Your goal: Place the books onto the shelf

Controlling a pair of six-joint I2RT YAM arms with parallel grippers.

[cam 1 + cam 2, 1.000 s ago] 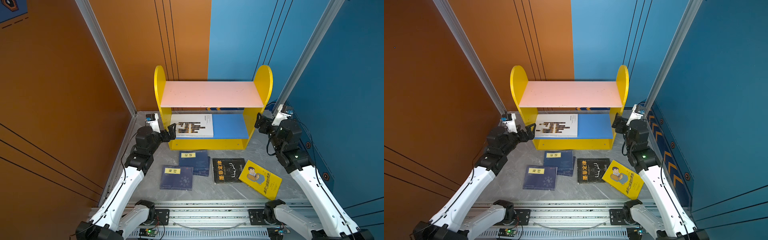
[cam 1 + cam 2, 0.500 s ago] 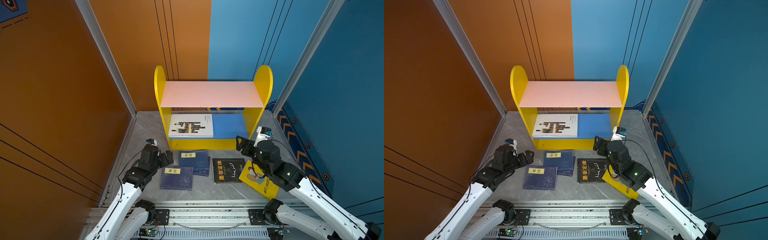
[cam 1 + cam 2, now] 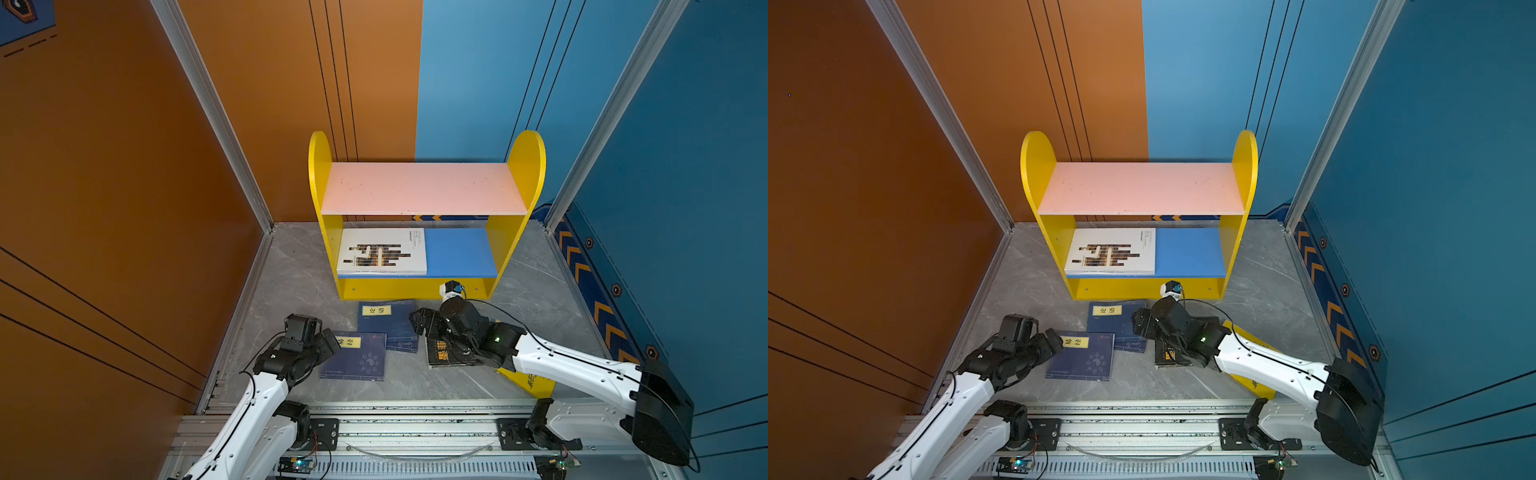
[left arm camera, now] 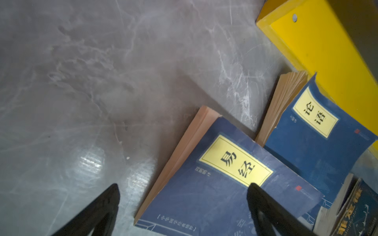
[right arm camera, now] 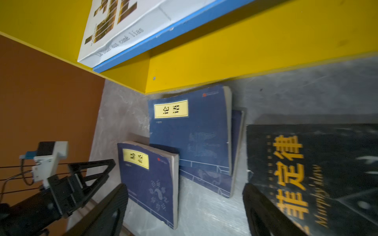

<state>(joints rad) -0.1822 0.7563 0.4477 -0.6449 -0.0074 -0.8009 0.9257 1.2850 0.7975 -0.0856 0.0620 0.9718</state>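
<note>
Low in both top views, left gripper [image 3: 330,343] & right gripper [image 3: 420,322] hover spread, empty, at navy books [image 3: 386,328] on floor [image 3: 291,270]; 1 white book [image 3: 382,251] on shelf [image 3: 424,187]. Risk: flat covers slip, stacked pair lifts together

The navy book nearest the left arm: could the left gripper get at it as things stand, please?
Probably yes. The left gripper is open over the outer edge of the navy book, nothing lies on it, and the floor beside it is bare.

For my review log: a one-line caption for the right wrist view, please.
Open right gripper above the navy books and black book; white book lies on the shelf.
</note>
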